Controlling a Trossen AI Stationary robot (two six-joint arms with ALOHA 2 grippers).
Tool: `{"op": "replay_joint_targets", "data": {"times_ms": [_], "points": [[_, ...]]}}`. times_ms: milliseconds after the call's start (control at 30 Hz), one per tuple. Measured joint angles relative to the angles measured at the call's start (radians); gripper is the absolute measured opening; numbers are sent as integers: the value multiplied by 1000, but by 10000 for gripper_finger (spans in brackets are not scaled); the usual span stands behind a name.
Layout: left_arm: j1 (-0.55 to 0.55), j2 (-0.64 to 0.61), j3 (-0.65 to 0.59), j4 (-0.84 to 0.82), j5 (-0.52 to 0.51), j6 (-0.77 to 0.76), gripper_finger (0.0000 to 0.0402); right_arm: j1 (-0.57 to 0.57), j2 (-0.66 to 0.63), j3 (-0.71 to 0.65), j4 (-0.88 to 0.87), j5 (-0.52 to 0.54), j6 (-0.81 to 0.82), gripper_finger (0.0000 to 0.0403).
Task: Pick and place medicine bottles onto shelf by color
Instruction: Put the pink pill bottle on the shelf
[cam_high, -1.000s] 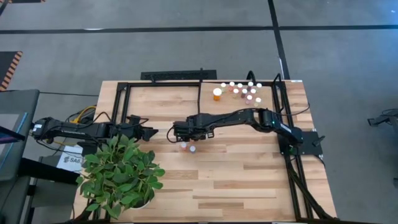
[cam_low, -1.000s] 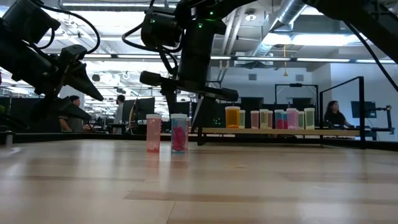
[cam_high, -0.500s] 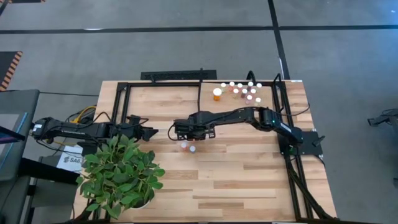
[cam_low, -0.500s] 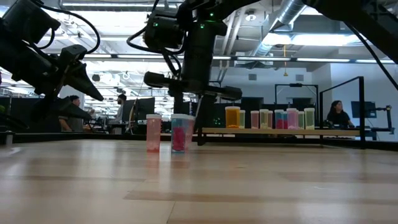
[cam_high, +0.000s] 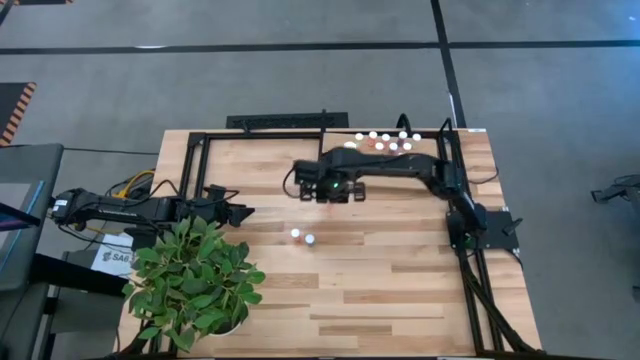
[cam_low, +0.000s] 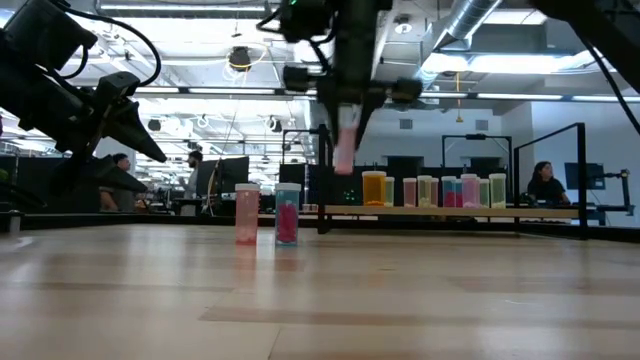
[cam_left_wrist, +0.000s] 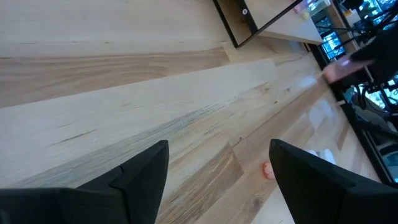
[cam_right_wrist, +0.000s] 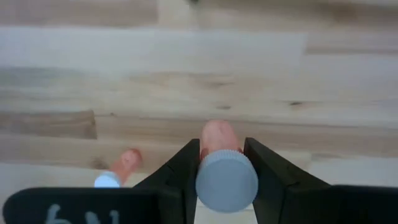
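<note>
Right gripper (cam_right_wrist: 222, 163) is clamped on a pink vial (cam_right_wrist: 219, 146), white cap toward the wrist cam, one finger on each side of the body. In the low view I see the pink vial hanging upright under the right gripper (cam_low: 345, 140), lifted clear of the surface (cam_low: 320, 290). From above, the right gripper (cam_high: 300, 186) sits over mid-surface, between the shelf (cam_high: 400, 170) and the two loose vials.

Those two vials stand upright on the surface, just beside each other: a pale pink one (cam_low: 246, 214) and a deeper pink one (cam_low: 287, 214). High view shows their white caps (cam_high: 303, 237) near the plant (cam_high: 195, 280).

The rest of the medicine bottles (cam_low: 445, 190) are lined up on the shelf at the far right end of the surface; the larger orange bottle (cam_low: 374, 188) is at the left end of that row in the low view. From above I can only see a cluster of white caps (cam_high: 390, 141), partly covered by the right arm. Colour grouping I can't tell from here.

Left gripper (cam_left_wrist: 217, 171) waits at the left edge of the surface, beside the plant, fingers (cam_left_wrist: 146, 171) apart, holding nothing
</note>
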Motion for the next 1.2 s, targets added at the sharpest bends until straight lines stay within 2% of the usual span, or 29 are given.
{"op": "replay_joint_targets", "data": {"times_ms": [267,467,767,1033,1200], "points": [[0,0,0,0,0,0,265,-75,-83,1,-165,109,-19,128],[0,0,0,0,0,0,265,-168,-85,-64,-200,94,-141,128],[0,0,0,0,0,0,265,-314,-89,-191,-143,55,-264,128],[0,0,0,0,0,0,265,-431,-89,-201,-55,53,-304,128],[0,0,0,0,0,0,265,-466,-89,-201,11,53,-303,128]]}}
